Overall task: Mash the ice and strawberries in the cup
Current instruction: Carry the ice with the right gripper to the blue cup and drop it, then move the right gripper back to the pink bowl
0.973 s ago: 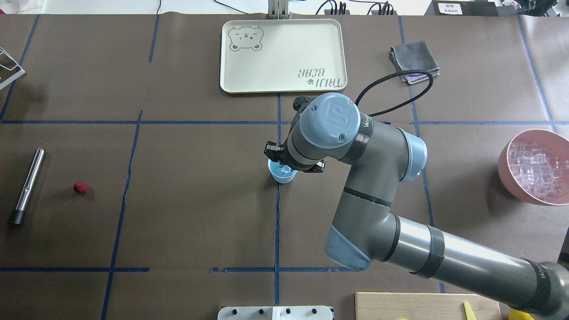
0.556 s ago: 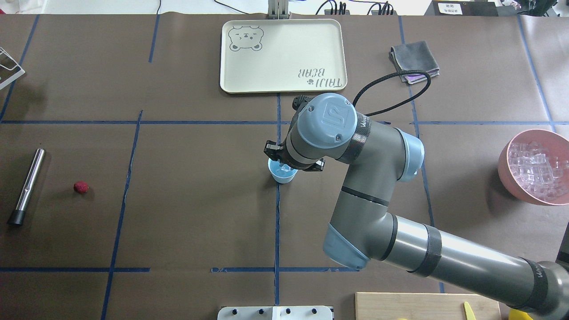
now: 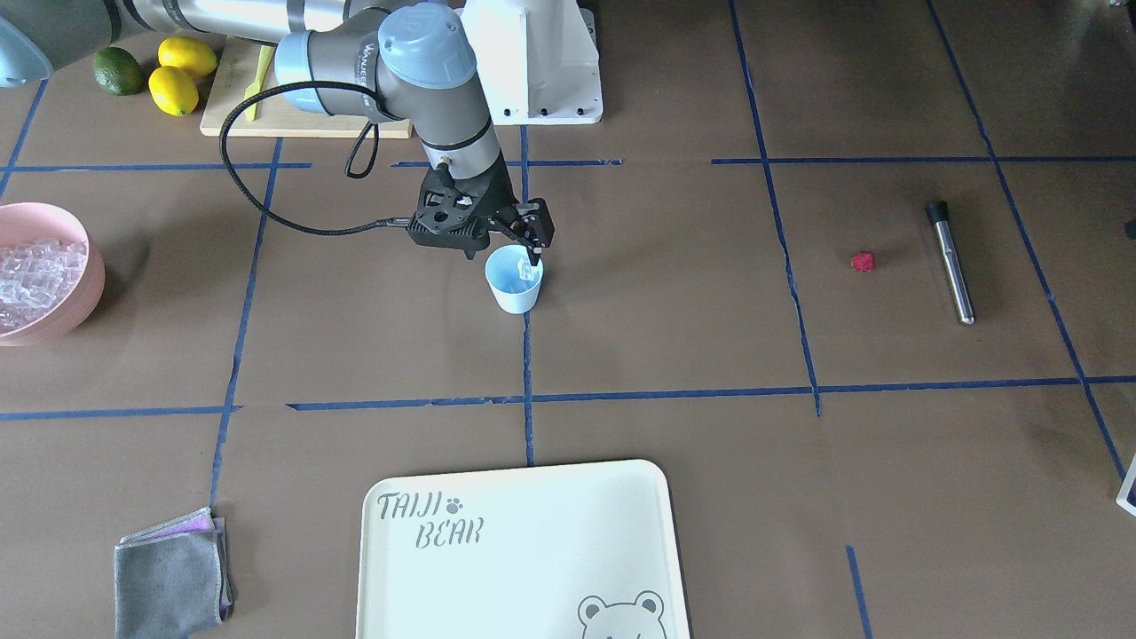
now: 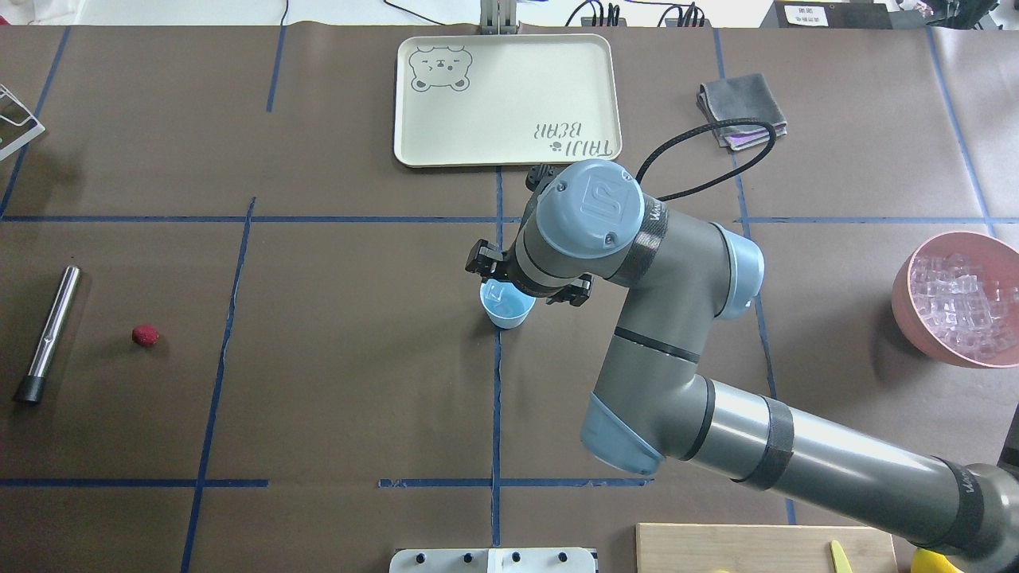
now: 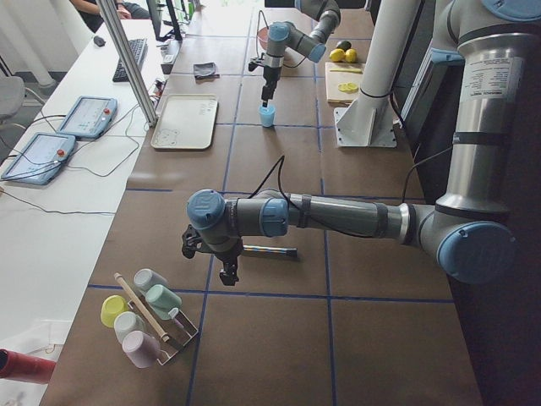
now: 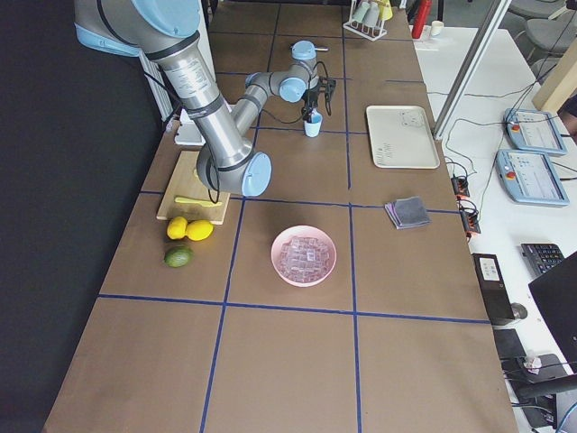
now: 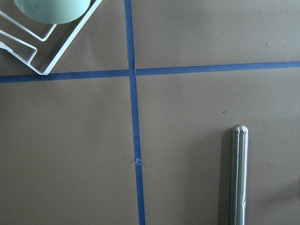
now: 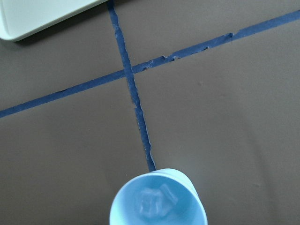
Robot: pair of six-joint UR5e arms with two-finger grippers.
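The light blue cup [image 3: 513,288] stands at the table's middle on a tape line. Clear ice cubes [image 8: 154,201] lie inside it. My right gripper [image 3: 531,251] hangs just above the cup's rim, looks open and holds nothing. The cup [image 4: 506,312] shows half hidden under my right wrist in the overhead view. The red strawberry [image 4: 145,335] lies far to the left on the table, next to a steel muddler [image 4: 49,334]. My left gripper [image 5: 228,277] hovers over the table near the muddler; I cannot tell whether it is open or shut.
A pink bowl [image 4: 903,306] full of ice sits at the right edge. A cream tray [image 4: 506,99] and a grey cloth [image 4: 742,107] lie at the back. Lemons [image 3: 182,75], an avocado and a cutting board are near the base. A cup rack [image 5: 148,317] stands at the left end.
My right wrist and gripper have lifted a little and shifted slightly away from the cup, so more of the cup's mouth shows. The cup, strawberry and muddler have not moved.
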